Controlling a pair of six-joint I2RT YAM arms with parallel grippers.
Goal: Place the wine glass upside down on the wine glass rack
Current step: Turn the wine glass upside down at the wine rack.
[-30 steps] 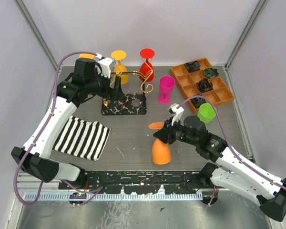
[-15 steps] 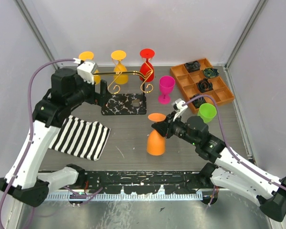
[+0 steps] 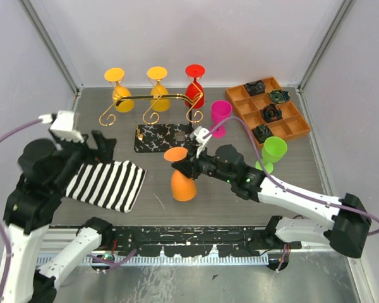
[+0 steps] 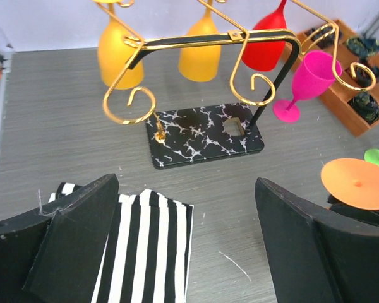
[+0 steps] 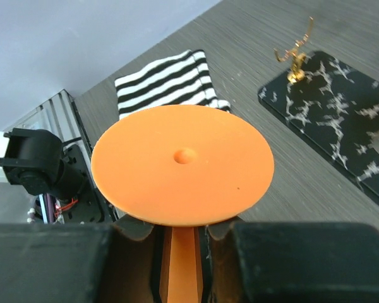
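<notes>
Stem looked the safest hold on the orange plastic wine glass [image 3: 182, 183], probably light, stiff and slick, inverted at centre frame below the gold marble-based rack [image 3: 158, 136]; right gripper [image 5: 182, 252] clenched that stem, left gripper [image 4: 186, 211] gaped empty.

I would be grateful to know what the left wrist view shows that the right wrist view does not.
Only the left wrist view shows the rack's gold bar, hung with two yellow glasses and a red glass, and the pink glass. Only the right wrist view shows the right gripper shut on the orange wine glass. Both show that glass's foot, the striped cloth and the marbled base.
</notes>
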